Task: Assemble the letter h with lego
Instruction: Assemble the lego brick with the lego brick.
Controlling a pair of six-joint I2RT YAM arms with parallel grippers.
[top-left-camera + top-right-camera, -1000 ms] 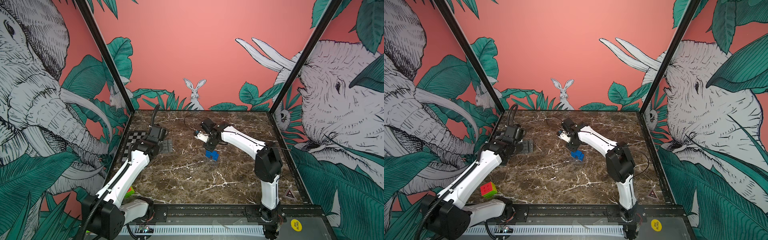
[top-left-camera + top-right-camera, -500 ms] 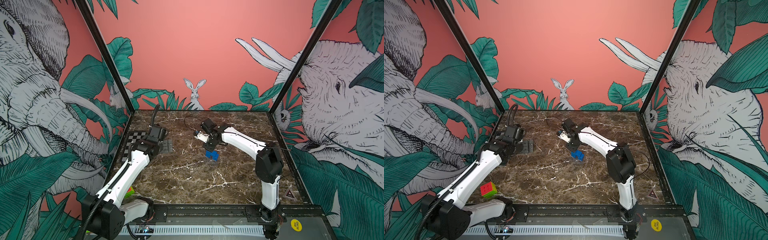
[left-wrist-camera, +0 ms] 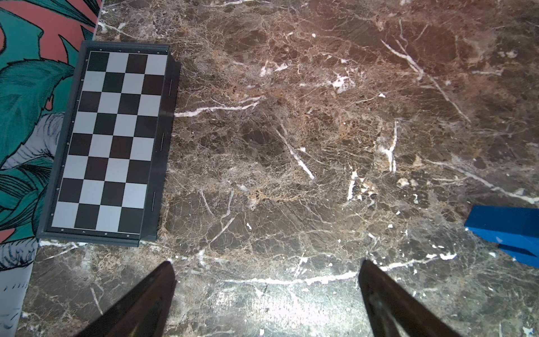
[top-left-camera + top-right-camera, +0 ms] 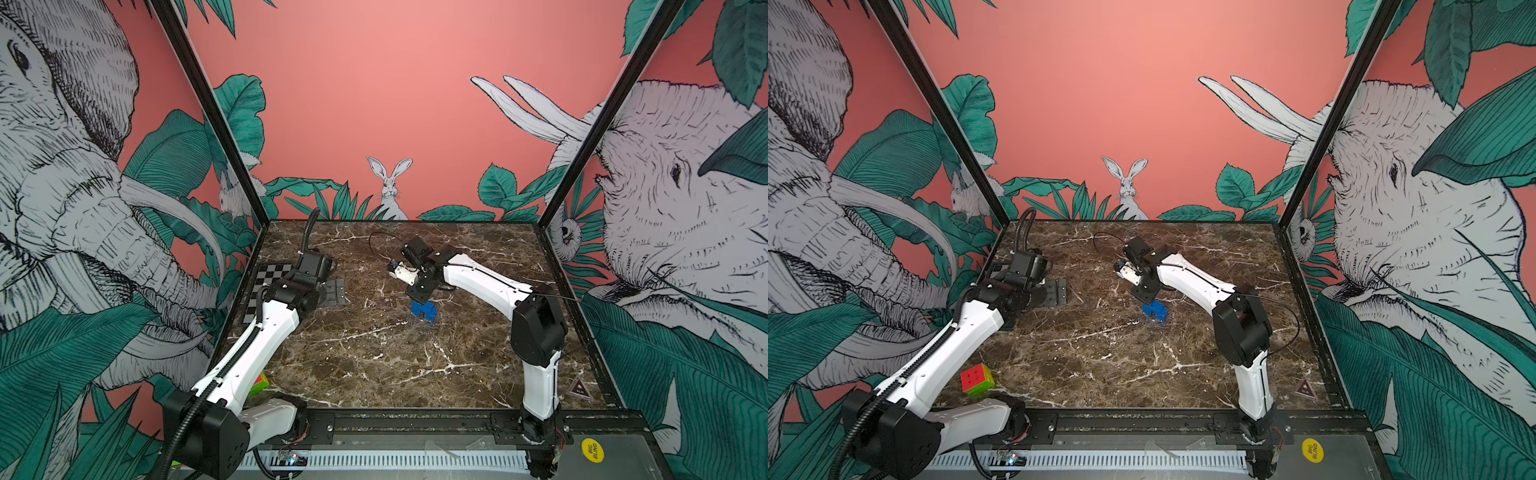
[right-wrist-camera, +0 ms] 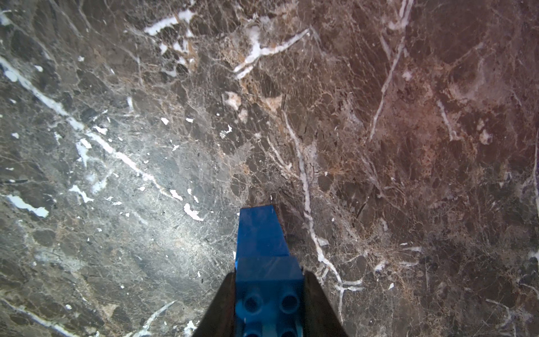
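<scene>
Watching this over the last second and honestly nothing has budged: the right gripper (image 5: 269, 275) sits exactly where it was, clamped on the same blue stack, and the stack hasn't shifted on the marble table (image 4: 374, 353) either. My read is that the building is basically over and it's either giving a last press or about to let go, since the letter h (image 4: 424, 309) already looks like a proper h in both top views, with a notch at the foot. Up close, its fingers are pinched tight on the studded top brick of the lego (image 5: 264, 233), one finger on each side, and the rest of the stem runs straight down from the fingertips to what looks like the tabletop. The left gripper (image 3: 267, 262) is spread wide with nothing between its fingers, well off to one side near the chessboard (image 3: 113, 140), not helping at all.
</scene>
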